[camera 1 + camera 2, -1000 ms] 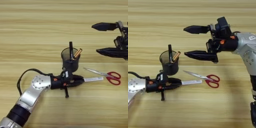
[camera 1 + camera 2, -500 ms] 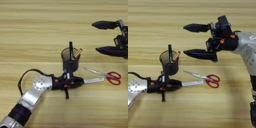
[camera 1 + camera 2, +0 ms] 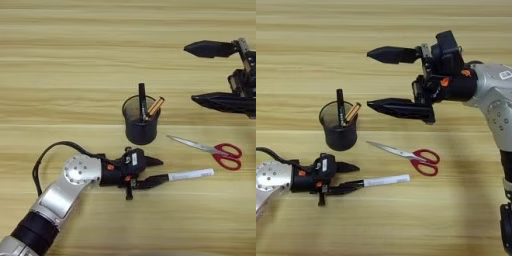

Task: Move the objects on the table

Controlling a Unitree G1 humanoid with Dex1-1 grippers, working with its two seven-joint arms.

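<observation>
We see the mesh pen cup (image 3: 141, 124) mid-table holding black and gold pens (image 3: 149, 106), our left gripper (image 3: 161, 171) fingers apart at the marker (image 3: 191, 174), right gripper (image 3: 371, 79) agape.

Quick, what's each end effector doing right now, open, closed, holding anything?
Left end effector: open, fingers either side of the white marker's capped end.
Right end effector: wide open, holding nothing.

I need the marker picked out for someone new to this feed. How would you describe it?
Start at the black mesh pen cup mid-table. Just in front of it, the left gripper has its fingers open around one end of a slim white marker lying flat. Unlike the red-handled scissors nearby, it is a plain white stick.
</observation>
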